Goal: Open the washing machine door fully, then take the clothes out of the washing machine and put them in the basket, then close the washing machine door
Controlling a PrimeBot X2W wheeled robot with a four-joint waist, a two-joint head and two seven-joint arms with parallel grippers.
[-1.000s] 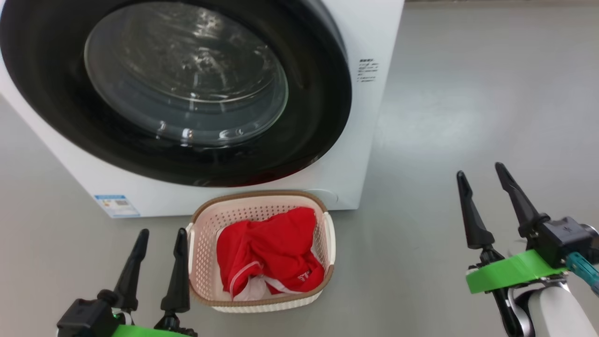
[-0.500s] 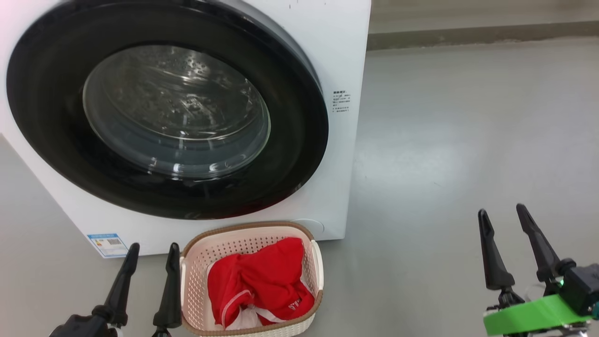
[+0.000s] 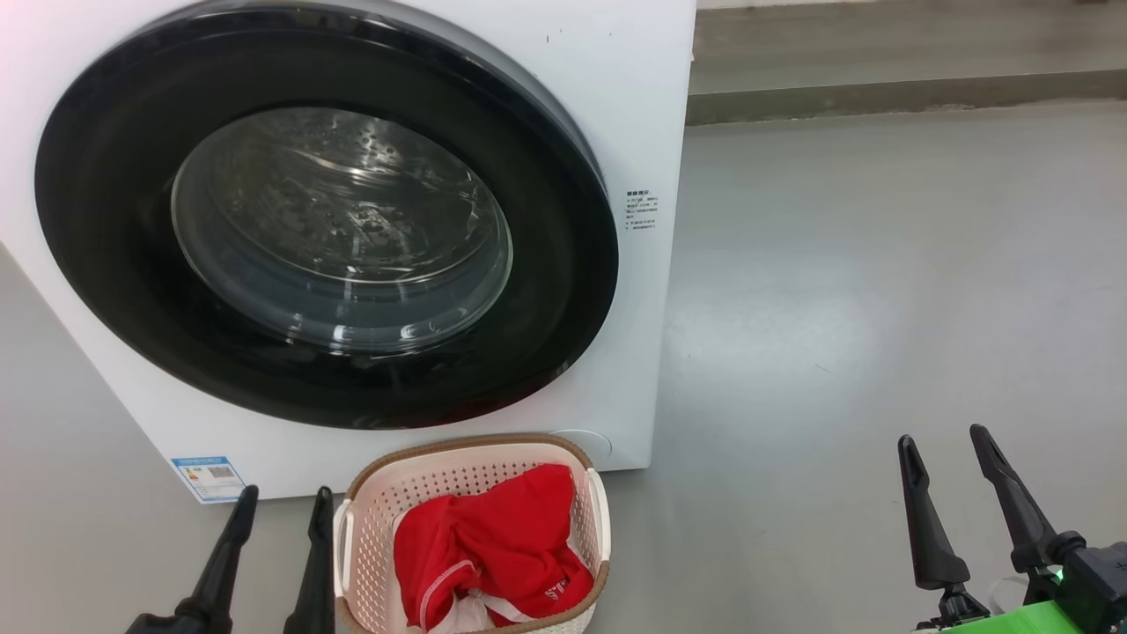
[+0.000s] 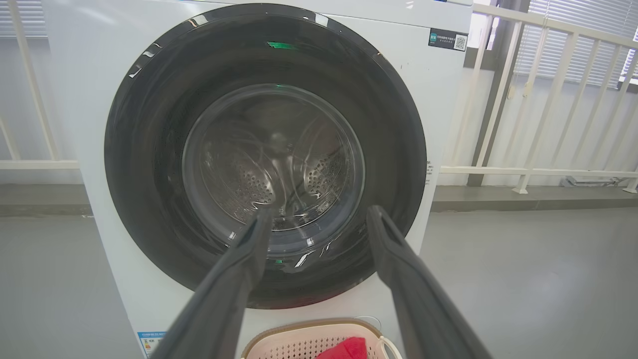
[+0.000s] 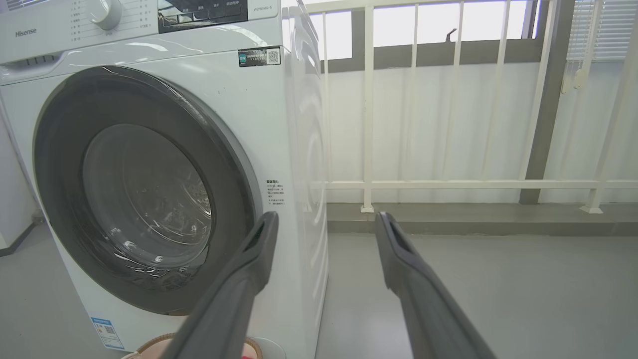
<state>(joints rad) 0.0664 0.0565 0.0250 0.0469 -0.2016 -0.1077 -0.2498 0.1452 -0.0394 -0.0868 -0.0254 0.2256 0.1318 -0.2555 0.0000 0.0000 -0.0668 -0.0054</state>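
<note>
One round, glossy black-rimmed door

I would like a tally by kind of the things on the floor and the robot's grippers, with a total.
Washing machine: 1
Basket: 1
Red clothes, one heap, pieces not separable: 1
Grippers, left gripper and right gripper: 2
Total: 5
</note>
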